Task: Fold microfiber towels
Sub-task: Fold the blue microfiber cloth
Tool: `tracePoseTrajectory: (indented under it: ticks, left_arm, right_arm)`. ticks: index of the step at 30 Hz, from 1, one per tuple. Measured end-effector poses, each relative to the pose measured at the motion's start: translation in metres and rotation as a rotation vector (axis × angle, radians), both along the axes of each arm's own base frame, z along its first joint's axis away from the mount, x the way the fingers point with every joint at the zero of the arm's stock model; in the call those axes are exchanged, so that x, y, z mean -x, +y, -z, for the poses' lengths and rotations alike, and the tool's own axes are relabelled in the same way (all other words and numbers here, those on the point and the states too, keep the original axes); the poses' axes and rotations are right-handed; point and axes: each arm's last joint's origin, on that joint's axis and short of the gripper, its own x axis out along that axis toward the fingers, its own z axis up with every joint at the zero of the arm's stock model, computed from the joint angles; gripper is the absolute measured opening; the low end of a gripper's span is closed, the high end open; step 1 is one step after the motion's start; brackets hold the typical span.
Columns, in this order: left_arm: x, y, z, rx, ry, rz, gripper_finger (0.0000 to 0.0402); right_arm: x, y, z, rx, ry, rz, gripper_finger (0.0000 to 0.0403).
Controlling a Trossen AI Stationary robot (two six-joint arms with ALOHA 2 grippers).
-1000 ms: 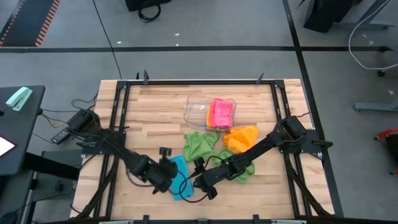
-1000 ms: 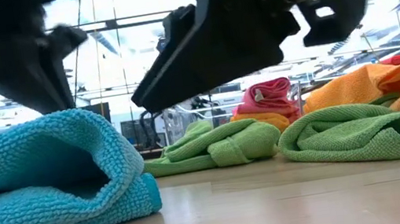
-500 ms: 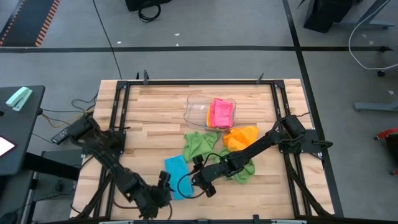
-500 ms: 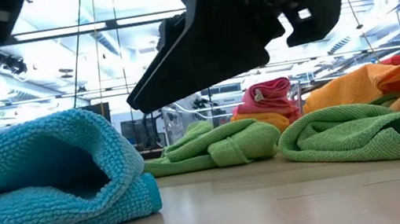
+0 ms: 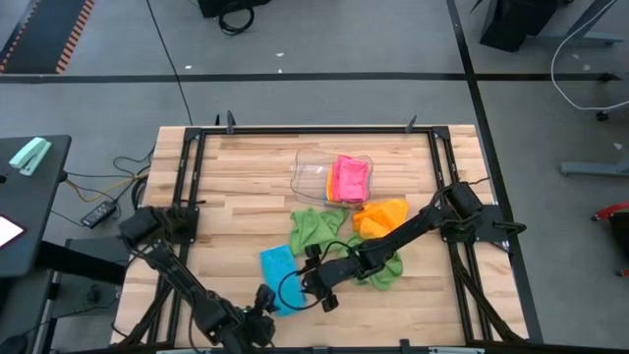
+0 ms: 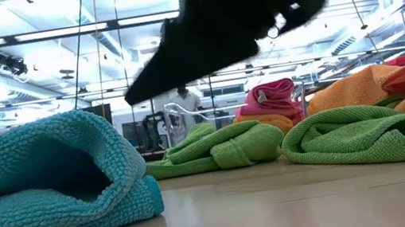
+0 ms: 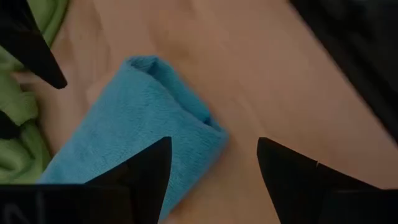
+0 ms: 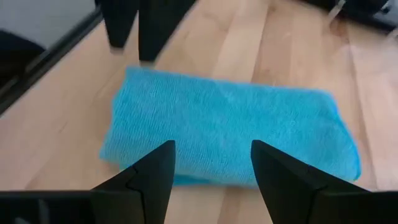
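- Left gripper [image 5: 263, 317], at the table's 7 o'clock edge, has let go of the blue towel [image 5: 279, 266] and backed off, jaws wide and empty.
- Blue towel lies folded; that one still needs another fold.
- Right gripper [image 5: 313, 290] hovers open at its 4 o'clock.
- Green towels [image 5: 316, 228] and orange towel [image 5: 381, 216] wait unfolded at 1 o'clock.

I work in a robotics lab: my wooden bench [image 5: 246, 187] sits in a black metal frame [image 5: 314, 129] on grey floor, cables [image 5: 108, 182] trailing at left, ceiling strip lights [image 6: 54, 33] overhead
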Motion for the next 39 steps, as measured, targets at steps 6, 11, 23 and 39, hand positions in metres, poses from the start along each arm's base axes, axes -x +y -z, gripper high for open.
tracePoseTrajectory:
  ticks: [6, 11, 23, 39]
  left_arm:
    - [0.001, 0.003, 0.001, 0.004, 0.004, -0.063, 0.0239]
    - [0.005, 0.008, -0.004, -0.011, 0.024, -0.082, 0.0217]
    - [0.004, 0.009, -0.004, -0.006, 0.025, -0.098, 0.017]
    - [-0.02, 0.029, 0.005, 0.087, 0.012, -0.292, 0.0158]
  right_arm:
    - [0.011, 0.034, -0.007, 0.091, -0.133, -0.066, 0.022]
    - [0.017, 0.053, 0.007, 0.181, -0.156, -0.137, 0.022]
    - [0.013, 0.052, 0.013, 0.364, -0.188, -0.299, 0.0227]
    - [-0.021, 0.049, 0.048, 0.468, -0.056, -0.406, 0.0232]
